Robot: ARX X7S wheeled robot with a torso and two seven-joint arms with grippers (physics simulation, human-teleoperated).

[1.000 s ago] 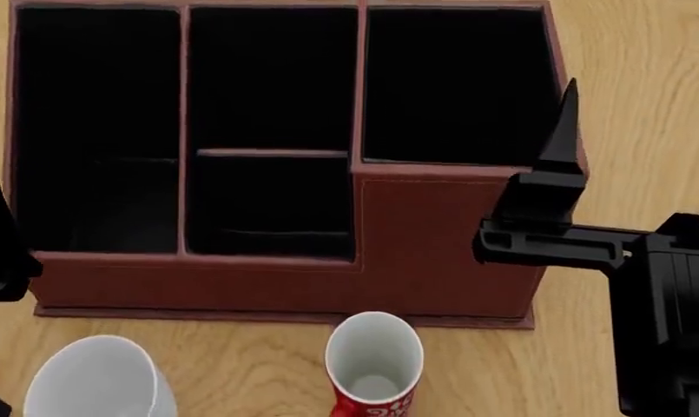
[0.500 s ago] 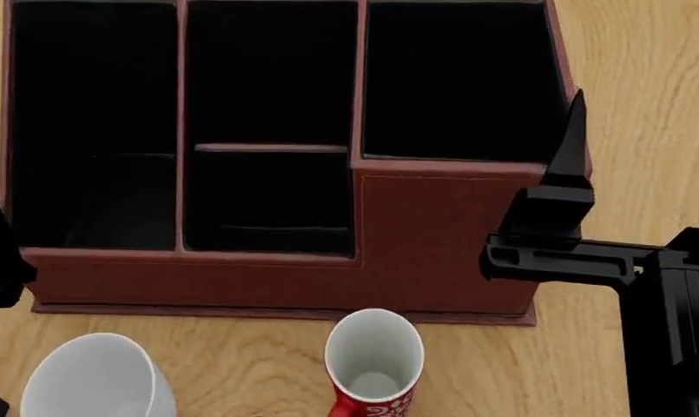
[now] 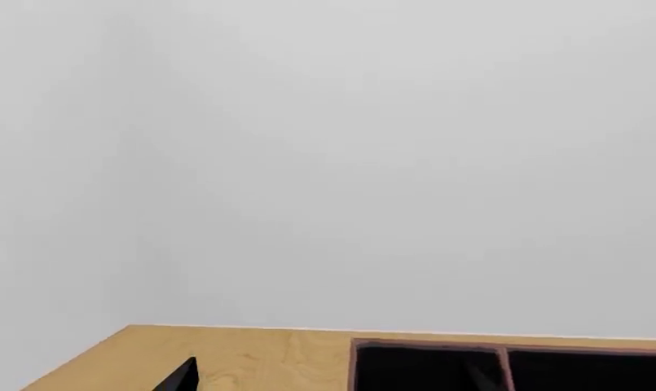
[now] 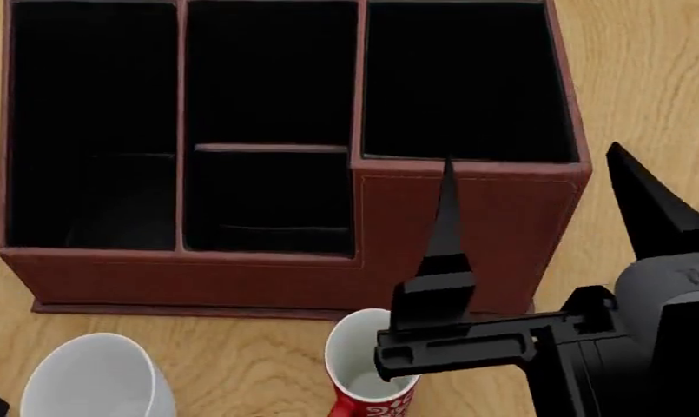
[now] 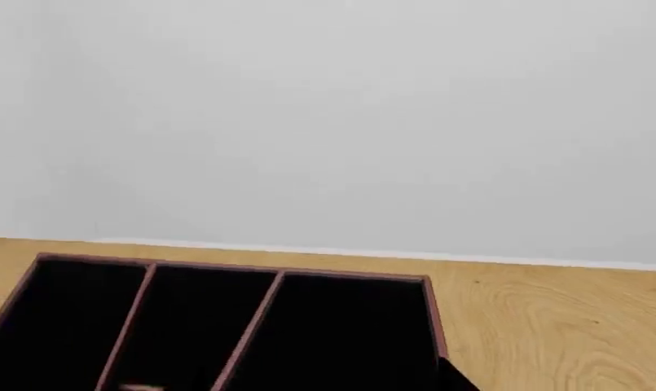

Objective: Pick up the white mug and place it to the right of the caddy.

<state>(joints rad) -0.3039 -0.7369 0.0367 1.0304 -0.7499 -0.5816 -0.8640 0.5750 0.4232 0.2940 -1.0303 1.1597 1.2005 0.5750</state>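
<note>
Though nearest the camera, sits low at the near-left of the table (image 4: pixel 644 78): white mug (image 4: pixel 95 380), upright, mouth up, axis vertical, handle not visible. Just to its right, well apart from it, stands a red mug (image 4: pixel 375 365), also upright. Directly over that red mug hangs the right gripper (image 4: pixel 535 208), jaws spread wide, one finger above the red mug's rim, the other out to the right. So lies leftward of the jaws, past the red mug, not between them. Likely needs a sideways shift to the left before any descent, or risks knocking the red mug. Left gripper (image 3: pixel 178 376): two dark tips shown wide apart in the wrist view, jaws open. Farther back, behind both mugs, stands the caddy (image 4: pixel 210 282), bare table on its right side.
</note>
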